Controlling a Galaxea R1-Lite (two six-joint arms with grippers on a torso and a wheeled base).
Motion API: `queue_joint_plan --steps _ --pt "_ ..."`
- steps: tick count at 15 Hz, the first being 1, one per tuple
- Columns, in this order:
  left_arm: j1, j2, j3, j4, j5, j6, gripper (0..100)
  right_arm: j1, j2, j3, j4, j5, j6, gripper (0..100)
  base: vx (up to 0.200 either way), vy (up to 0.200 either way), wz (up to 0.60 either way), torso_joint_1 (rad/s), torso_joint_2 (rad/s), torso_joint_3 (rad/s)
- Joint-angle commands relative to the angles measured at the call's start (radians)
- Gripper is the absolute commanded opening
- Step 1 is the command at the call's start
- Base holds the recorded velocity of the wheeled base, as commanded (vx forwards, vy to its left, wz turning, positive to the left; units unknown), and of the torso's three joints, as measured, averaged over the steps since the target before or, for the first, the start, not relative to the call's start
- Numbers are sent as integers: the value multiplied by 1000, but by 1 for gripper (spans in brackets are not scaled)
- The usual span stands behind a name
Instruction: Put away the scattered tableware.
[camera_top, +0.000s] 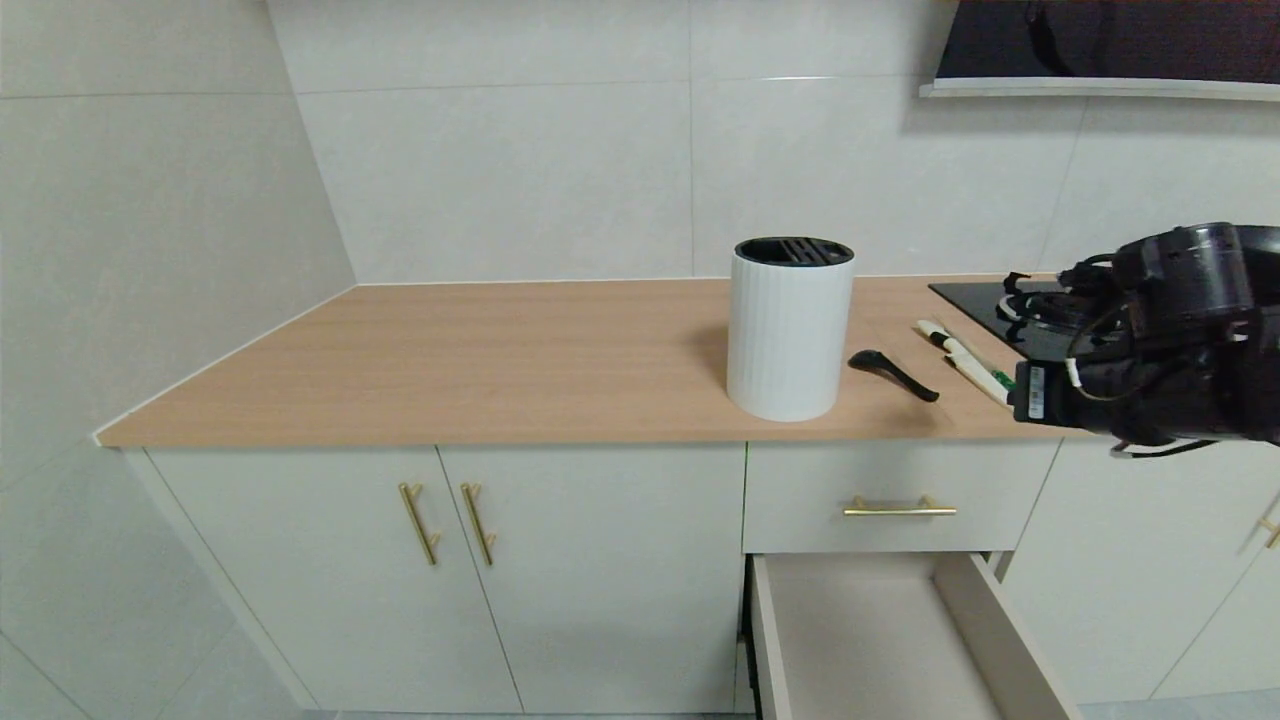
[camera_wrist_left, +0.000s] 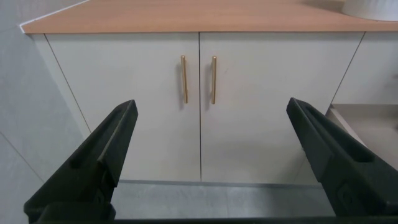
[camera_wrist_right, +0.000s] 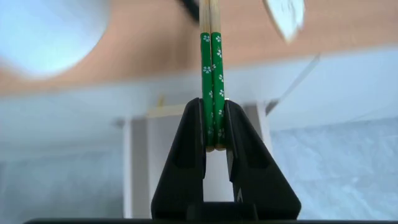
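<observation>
The right gripper (camera_wrist_right: 212, 118) is clamped on the near, green-patterned end of a pair of wooden chopsticks (camera_wrist_right: 211, 56), whose length runs far-left over the wooden counter (camera_top: 500, 360). The white ribbed cylindrical holder (camera_top: 790, 340) stands to their left. The left gripper (camera_wrist_left: 211, 112) gapes, low and well apart.

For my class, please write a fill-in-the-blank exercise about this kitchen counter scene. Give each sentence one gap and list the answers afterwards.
1. The right gripper has its jaws shut on a pair of ____ chopsticks.
2. The black spoon lies on the countertop to the ____ of the white utensil holder.
3. Under the countertop, the upper drawer is closed while the lower drawer is ____.

Missing words: green; right; open.
</observation>
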Motion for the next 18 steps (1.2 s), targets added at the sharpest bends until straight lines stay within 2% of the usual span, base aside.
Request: queue_joint_plan --steps 1,2,5,8,18 --pt "0 0 0 0 0 0 100 23 -250 97 111 33 -9 0 0 0 0 0 0 0" --pt "0 0 0 1 0 0 100 23 -297 94 200 68 -24 0 0 0 0 0 0 0" --pt "0 0 0 0 0 0 100 31 -366 96 342 289 -38 0 0 0 0 0 0 0" --pt "0 0 0 1 0 0 100 29 -371 148 365 416 -153 0 0 0 0 0 0 0" --pt "0 0 0 0 0 0 100 115 -236 197 362 424 -174 0 0 0 0 0 0 0"
